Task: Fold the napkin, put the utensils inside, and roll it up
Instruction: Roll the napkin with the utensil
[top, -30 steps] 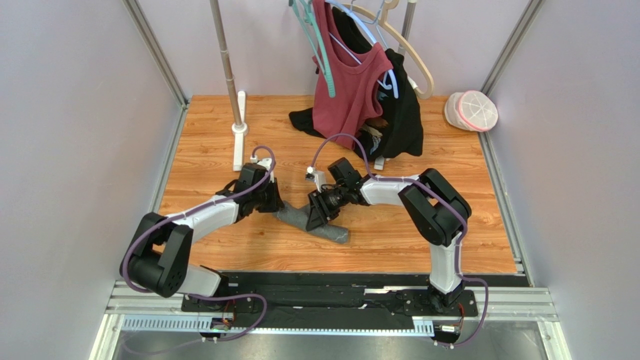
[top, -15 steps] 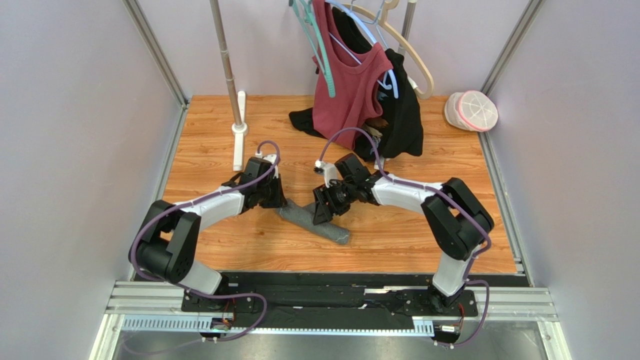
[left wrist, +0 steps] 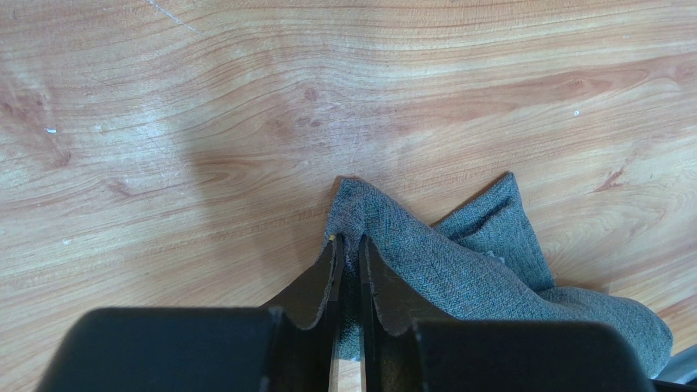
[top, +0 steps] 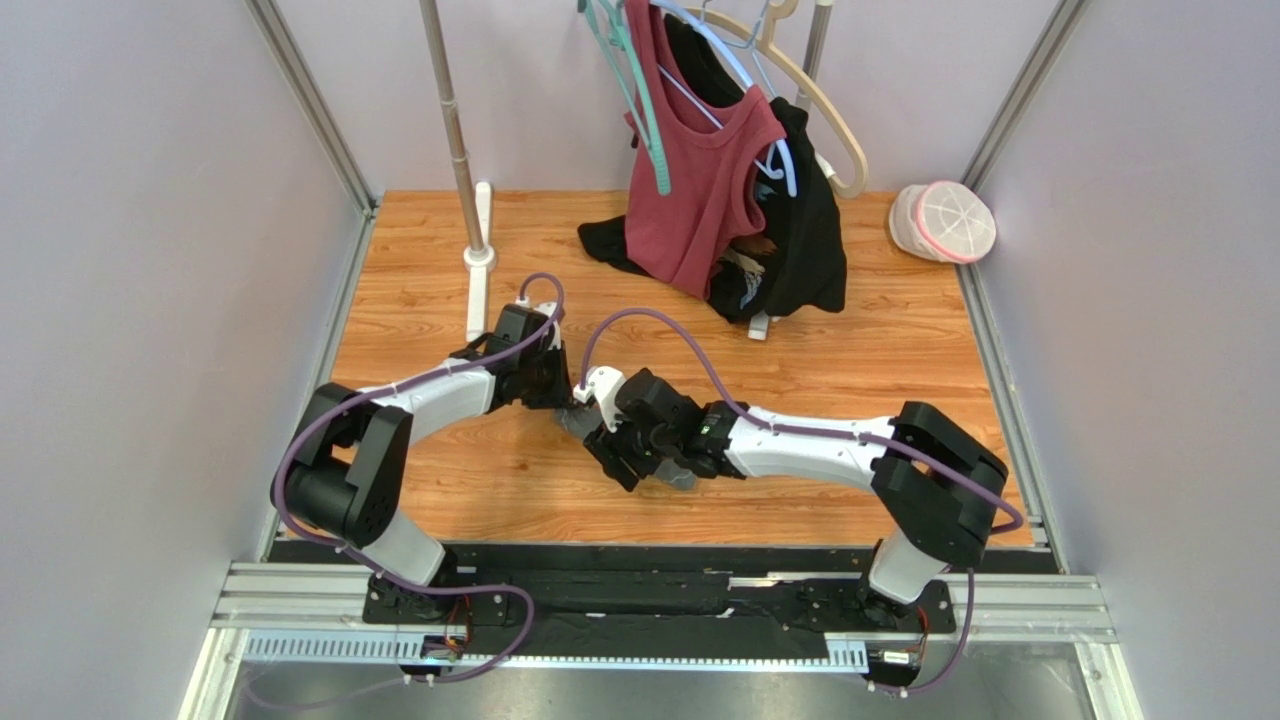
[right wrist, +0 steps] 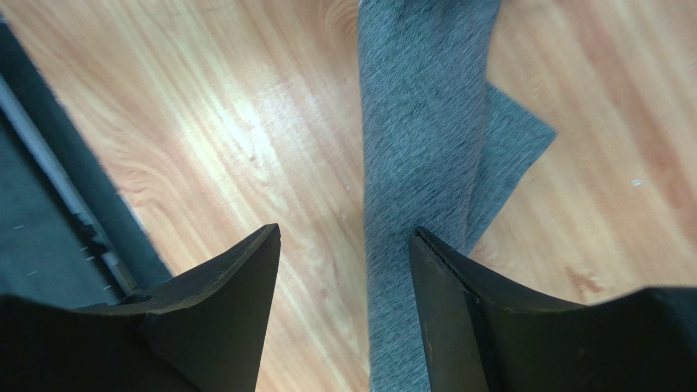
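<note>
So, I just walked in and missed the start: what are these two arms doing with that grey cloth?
The two arms are working on the napkin, which lies on the wooden table folded into a long narrow bundle. The left gripper is pinched shut on one end of it. The right gripper hangs over the bundle with its jaws open, holding nothing. No spoon shows in any view, so I cannot tell whether it is inside.
</note>
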Robot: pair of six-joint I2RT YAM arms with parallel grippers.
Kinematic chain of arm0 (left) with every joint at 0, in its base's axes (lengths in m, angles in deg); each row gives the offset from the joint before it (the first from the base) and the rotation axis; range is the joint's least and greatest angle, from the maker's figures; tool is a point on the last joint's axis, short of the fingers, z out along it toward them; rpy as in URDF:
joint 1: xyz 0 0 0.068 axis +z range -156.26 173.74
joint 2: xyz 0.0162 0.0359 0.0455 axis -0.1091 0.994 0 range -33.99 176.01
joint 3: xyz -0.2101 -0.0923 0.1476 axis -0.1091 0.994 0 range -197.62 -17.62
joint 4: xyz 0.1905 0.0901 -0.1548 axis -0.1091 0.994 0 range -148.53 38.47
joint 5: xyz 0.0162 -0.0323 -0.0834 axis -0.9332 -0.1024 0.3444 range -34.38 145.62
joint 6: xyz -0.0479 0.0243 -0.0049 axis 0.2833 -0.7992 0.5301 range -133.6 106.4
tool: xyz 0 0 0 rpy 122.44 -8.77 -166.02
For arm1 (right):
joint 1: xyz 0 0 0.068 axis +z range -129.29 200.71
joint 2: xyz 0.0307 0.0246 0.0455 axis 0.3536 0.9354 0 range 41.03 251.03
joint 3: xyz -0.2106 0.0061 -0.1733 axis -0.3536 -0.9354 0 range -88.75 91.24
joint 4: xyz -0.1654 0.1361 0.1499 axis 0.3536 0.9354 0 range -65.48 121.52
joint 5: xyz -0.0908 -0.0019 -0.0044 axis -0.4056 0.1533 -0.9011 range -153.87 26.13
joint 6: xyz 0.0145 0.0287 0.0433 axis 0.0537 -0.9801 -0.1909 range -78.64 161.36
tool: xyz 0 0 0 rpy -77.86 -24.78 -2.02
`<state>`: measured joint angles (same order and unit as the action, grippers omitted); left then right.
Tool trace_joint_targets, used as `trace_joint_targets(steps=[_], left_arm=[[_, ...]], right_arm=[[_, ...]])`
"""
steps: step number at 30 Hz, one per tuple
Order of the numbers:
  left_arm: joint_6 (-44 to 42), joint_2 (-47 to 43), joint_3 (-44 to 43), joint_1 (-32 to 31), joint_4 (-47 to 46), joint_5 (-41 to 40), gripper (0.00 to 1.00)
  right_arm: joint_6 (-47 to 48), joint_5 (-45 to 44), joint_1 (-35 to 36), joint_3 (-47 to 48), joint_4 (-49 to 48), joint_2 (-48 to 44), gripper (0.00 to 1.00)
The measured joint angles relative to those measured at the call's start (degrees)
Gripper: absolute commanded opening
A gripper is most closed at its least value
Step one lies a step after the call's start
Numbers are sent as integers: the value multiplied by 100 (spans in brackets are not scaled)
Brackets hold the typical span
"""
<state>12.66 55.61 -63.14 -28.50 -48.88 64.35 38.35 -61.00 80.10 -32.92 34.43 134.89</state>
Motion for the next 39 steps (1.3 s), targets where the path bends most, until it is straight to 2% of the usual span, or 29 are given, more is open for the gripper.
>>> trace_joint_targets(steps=[6,14,17,20,21,24,27,29,32,39], left_arm=[[-2,4,-17,20,37,28,9],[-20,9,-44,22,63,46,10],[-44,13,-74,22,90,63,18],[-98,13,-94,33,122,63,32],[-107,9,-96,39,127,63,42],[-127,-28,-96,50,177,46,55],[-105,-173,-98,55,286,-33,61],[-103,-382,-103,68,407,-125,63],[-85,-850,-103,138,542,-280,65],[-83,-1950,168,247,240,-487,66]], right_arm=[[514,-820,273,4,-267,315,63],[927,-1322,319,90,-481,815,63],[953,-1449,315,151,-516,929,63],[922,-1456,251,240,-511,1005,63],[892,-1410,203,271,-509,1034,62],[817,-1163,-2,361,-509,1108,58],[717,-776,-238,415,-498,1158,48],[654,-450,-437,472,-468,1191,42],[538,133,-748,573,-415,1231,39],[72,1862,-1486,824,-306,1473,38]])
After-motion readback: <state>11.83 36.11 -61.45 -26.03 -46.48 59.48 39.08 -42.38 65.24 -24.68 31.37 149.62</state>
